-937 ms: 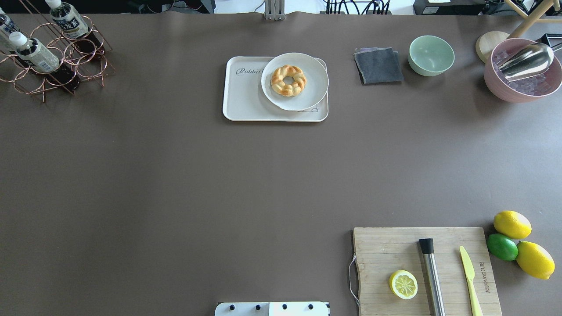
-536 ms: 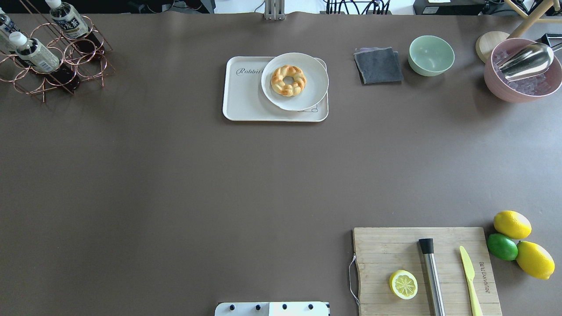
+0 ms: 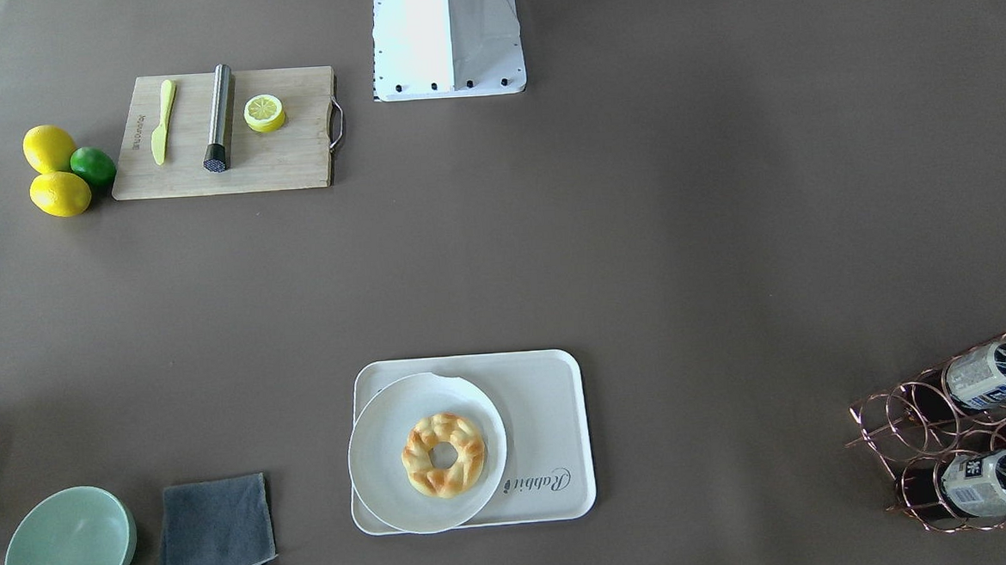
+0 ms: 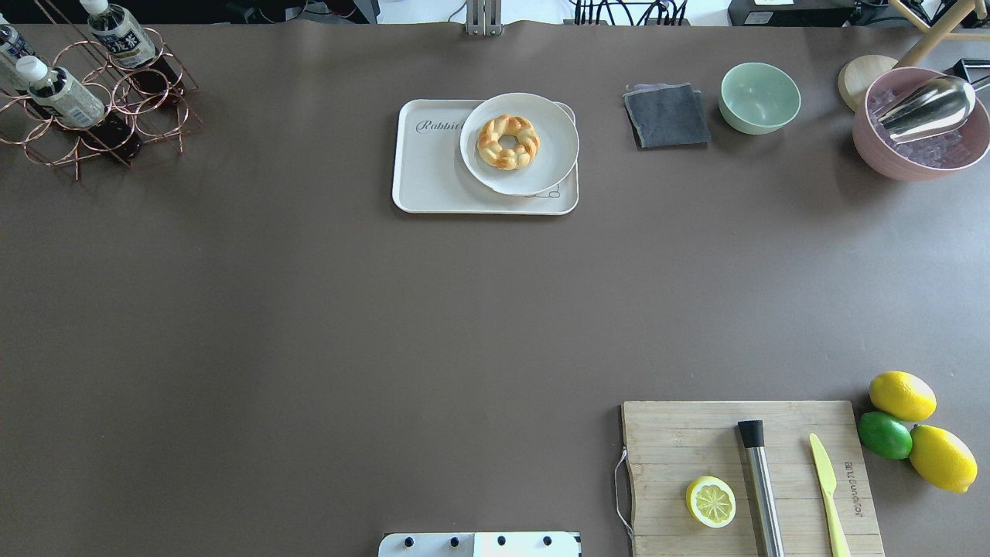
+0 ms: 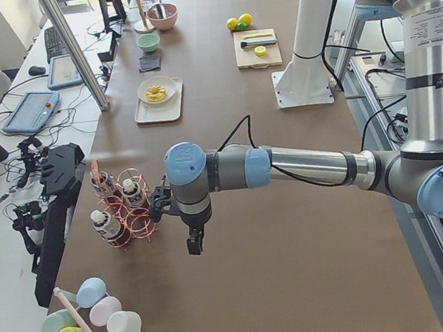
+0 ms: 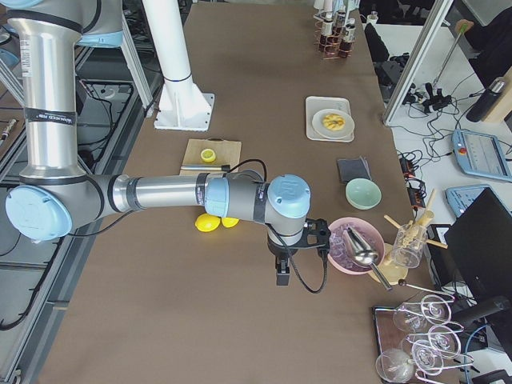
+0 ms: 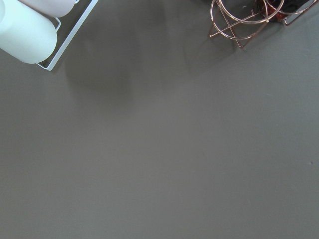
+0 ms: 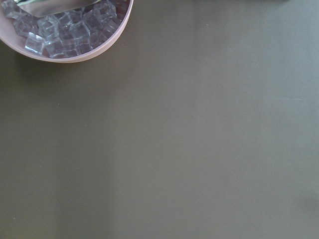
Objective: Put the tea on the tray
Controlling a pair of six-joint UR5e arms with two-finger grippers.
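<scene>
Overhead exterior: tea [image 4: 60, 97] sits upright in the copper rack [image 4: 133, 93] far left, tray [image 4: 429, 176] well apart, mid-table. Probably light, stiffish, slick plastic; I'd grab the labelled body. Left gripper [image 5: 194, 241], right gripper [image 6: 282, 272]: can't tell if jaws are open.

At the far left corner the tea bottles [image 4: 62, 97] stand in a copper wire rack [image 4: 155, 124]. The tray [image 4: 433, 174] stands at the far middle — a plate [image 4: 553, 155] with a ring pastry [image 4: 508, 141] covers its right part. At the near right is a cutting board [image 4: 673, 441], a half lemon [image 4: 710, 501] on it.
</scene>
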